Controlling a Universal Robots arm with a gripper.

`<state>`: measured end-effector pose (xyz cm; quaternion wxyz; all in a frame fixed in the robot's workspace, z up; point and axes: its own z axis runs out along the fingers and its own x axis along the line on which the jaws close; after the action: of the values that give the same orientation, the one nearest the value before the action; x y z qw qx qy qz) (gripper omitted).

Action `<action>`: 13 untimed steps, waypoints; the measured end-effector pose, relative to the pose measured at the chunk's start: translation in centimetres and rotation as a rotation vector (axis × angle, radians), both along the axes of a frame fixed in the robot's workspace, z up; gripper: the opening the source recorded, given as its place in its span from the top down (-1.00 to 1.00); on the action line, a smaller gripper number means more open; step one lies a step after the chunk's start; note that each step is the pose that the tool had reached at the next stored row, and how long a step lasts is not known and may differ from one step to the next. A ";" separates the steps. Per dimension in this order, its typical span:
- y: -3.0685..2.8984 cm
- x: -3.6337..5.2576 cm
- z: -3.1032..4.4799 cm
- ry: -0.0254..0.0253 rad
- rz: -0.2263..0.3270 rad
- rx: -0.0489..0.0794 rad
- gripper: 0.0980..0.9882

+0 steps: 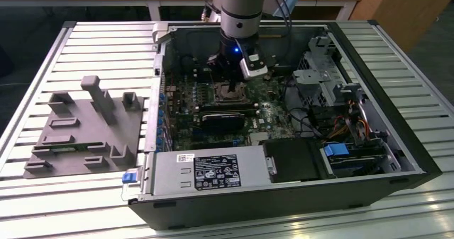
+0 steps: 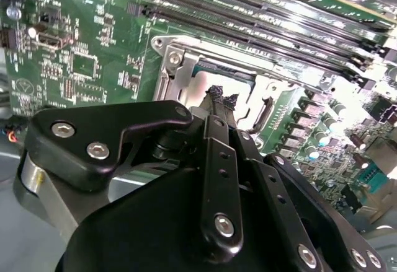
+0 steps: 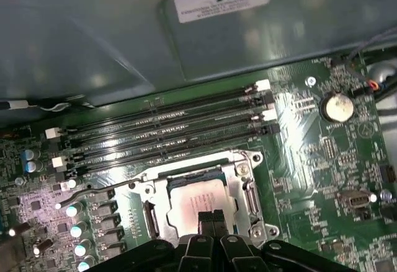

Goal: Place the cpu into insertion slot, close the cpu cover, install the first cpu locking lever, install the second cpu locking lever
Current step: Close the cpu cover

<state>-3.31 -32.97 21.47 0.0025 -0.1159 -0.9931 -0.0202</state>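
Note:
The cpu (image 3: pixel 200 202), a silvery-beige square chip, lies in the insertion slot (image 1: pixel 230 92) on the green board inside the open computer case. The cpu cover (image 3: pixel 239 168), a silvery frame, lies flat around the chip, which shows through its cut-out. The cover (image 2: pixel 178 67) also appears in the second wrist view. My gripper (image 3: pixel 213 217) is shut, its black fingertips (image 2: pixel 217 93) pressed together with nothing between them. It hovers at the near edge of the chip. A thin wire locking lever (image 3: pixel 93 193) juts out beside the slot. In the exterior view my gripper (image 1: pixel 228 78) hangs just above the slot.
Long black memory slots (image 3: pixel 167 129) run right behind the slot, and a coin battery (image 3: pixel 337 106) sits on the board. A black card (image 1: pixel 227 119), the power supply (image 1: pixel 206 172) and a drive cage (image 1: pixel 330 74) crowd the case. A grey fixture (image 1: pixel 85 127) stands outside it.

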 end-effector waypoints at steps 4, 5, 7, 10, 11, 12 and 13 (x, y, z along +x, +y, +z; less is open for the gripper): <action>0.01 0.00 -0.03 -0.0021 0.044 0.009 0.99; 0.00 0.00 -0.04 -0.0028 0.055 0.011 0.99; 0.00 0.00 -0.05 -0.0049 0.077 0.012 0.99; 0.00 0.00 -0.08 -0.0146 0.101 0.014 0.99; -0.01 0.00 -0.08 -0.0177 0.110 0.015 0.99; -0.03 0.00 -0.09 -0.0206 0.116 0.015 0.99; -0.06 -0.03 -0.09 -0.0233 0.120 0.015 0.99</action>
<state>-3.34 -33.02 21.38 -0.0070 -0.0560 -0.9980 -0.0289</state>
